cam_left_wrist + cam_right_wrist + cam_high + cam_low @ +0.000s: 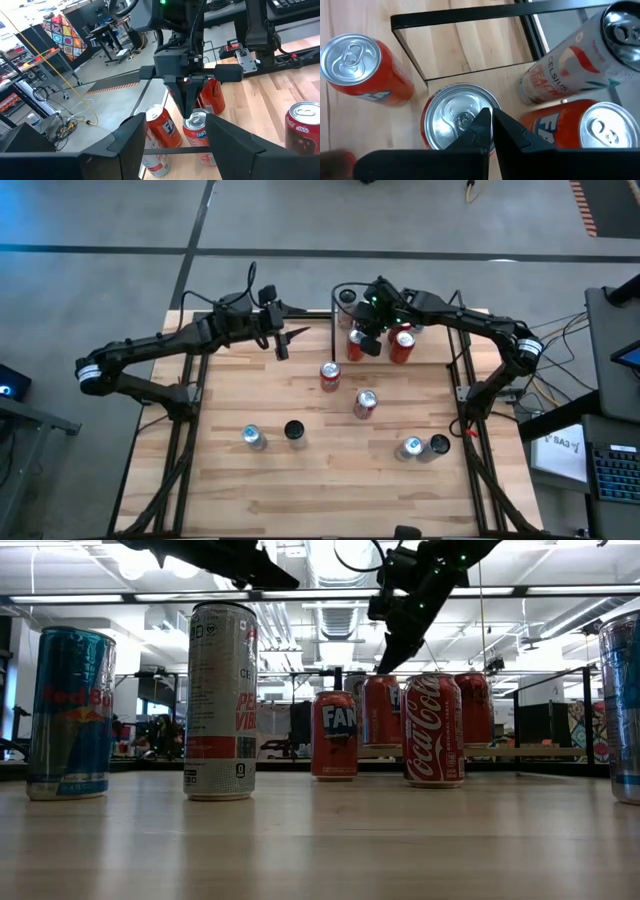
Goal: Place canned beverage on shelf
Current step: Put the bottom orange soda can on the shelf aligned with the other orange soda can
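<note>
The shelf [334, 310] stands at the table's far edge, a light board [470, 45] framed by black rods. On it stand an orange Fanta can [445, 125], a second Fanta can [585, 130] and a white Celsius can [570, 55]. My right gripper [490, 117] is shut and points down at the first can's top [197, 120]. My left gripper [283, 345] hovers open left of the shelf, level, facing the cans with nothing between its fingers [132, 140]. My right gripper's shut fingertips [189, 114] stand on or just above the silver top [462, 120] of the orange can, coming from above and slanting down. I cannot tell whether they touch it. The can stands upright on the shelf.
A Fanta can [330, 375] and a red can [365, 402] stand mid-table. Near the front are a silver-topped can [253, 437], a black-topped can [293, 430] and two more cans [412, 447]. Another orange can [362, 65] stands just outside the shelf's rod [410, 50].
</note>
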Available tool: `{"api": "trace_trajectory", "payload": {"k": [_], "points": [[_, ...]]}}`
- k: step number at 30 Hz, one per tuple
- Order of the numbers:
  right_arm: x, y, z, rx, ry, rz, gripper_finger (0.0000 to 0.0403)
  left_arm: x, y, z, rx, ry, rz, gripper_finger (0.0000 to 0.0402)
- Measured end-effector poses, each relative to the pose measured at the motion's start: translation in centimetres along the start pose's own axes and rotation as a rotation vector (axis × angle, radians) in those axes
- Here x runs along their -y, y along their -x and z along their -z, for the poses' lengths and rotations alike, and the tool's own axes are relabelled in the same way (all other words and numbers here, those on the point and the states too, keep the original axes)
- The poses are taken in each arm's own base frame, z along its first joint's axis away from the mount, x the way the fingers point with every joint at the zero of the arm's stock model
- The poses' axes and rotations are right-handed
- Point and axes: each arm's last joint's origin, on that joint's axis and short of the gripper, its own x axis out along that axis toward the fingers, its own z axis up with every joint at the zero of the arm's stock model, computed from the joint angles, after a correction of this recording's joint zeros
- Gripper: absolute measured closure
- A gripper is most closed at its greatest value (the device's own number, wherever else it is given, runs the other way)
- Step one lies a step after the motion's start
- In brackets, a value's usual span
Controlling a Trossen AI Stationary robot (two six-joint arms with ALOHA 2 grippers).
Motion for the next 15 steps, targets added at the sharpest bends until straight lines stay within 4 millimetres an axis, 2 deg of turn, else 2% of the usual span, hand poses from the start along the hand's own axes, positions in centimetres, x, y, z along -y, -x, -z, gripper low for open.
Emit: {"api": "trace_trajectory", "payload": {"k": [15], "points": [[0.02,-0.17,0.43,-0.036,-0.08,0.052,0.0394,-0.02,-0.01,-0.05,0.006,0.012,-0.003,0.0212]]}}
